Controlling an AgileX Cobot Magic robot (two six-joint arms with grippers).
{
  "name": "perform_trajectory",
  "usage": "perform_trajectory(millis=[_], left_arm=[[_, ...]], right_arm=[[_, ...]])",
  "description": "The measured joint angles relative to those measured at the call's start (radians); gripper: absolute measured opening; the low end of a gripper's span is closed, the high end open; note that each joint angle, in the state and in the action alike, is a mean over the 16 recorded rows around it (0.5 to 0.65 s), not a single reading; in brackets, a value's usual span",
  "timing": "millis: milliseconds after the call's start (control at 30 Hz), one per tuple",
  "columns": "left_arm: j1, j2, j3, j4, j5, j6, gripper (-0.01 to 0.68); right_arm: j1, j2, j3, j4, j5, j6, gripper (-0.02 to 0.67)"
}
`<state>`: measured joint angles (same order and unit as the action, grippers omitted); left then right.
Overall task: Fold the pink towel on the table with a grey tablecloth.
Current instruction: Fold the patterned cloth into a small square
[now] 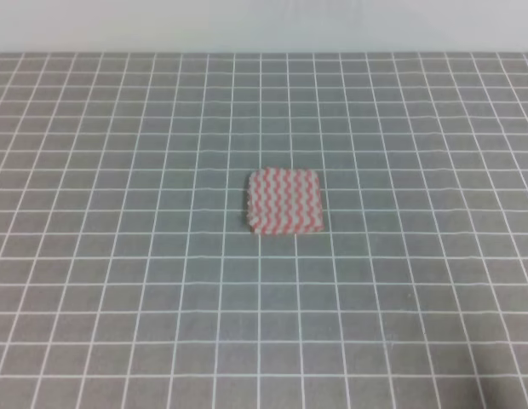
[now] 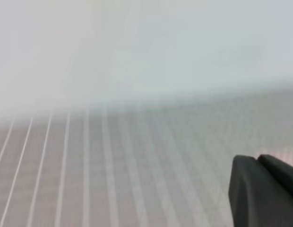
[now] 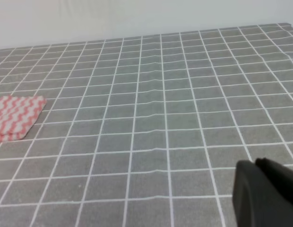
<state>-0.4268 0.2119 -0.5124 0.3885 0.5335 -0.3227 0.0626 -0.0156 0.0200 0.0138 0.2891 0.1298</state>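
Exterior high view: the pink towel (image 1: 284,202) lies flat near the middle of the surface (image 1: 119,298), a grey gridded cloth, and looks small and thick-edged along its left and near sides, as if already doubled over. Neither tool appears in this view, so both arms are well apart from the towel.

Left wrist view: the picture is heavily blurred; faint grid lines of the surface (image 2: 66,179) and a dark part of the left tool (image 2: 262,189) at the lower right show. Whether this tool is open or closed cannot be told, and the towel is just a pink blur at the right edge here.

Right wrist view: the towel (image 3: 16,117) sits at the far left edge, with stacked layers showing along its near side, well apart from the right tool (image 3: 264,191), of which only a dark corner shows; its state cannot be told either.

Risks, as judgement: a thin cloth lying flat gives little to pinch, so a tool may catch the grey cloth beneath or only the top layer, and a one-sided pull may drag the towel askew or undo its layers.
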Motion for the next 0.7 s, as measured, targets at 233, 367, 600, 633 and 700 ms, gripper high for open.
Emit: perform_trajectory(millis=[233,367,600,633,700], left_arm=[[0.148,-0.163,0.223,-0.164,-0.288,0.085,-0.002],[0.231,-0.219,0.325,-0.284,-0.360,0.185,-0.002],[0.314,-0.241,0.448,-0.424,-0.366,0.354,-0.002],[0.319,-0.242,0.461,-0.435,-0.360,0.372,-0.002],[0.322,-0.243,0.484,-0.444,-0.337,0.387,-0.002]], right_arm=[[-0.001,0.000,0.000,0.001,0.000,0.000,-0.016],[-0.001,0.000,0.000,0.001,0.000,0.000,-0.016],[-0.001,0.000,0.000,0.002,0.002,0.000,-0.016],[-0.001,0.000,0.000,0.002,0.002,0.000,-0.016],[-0.001,0.000,-0.003,0.002,0.004,0.000,-0.016]])
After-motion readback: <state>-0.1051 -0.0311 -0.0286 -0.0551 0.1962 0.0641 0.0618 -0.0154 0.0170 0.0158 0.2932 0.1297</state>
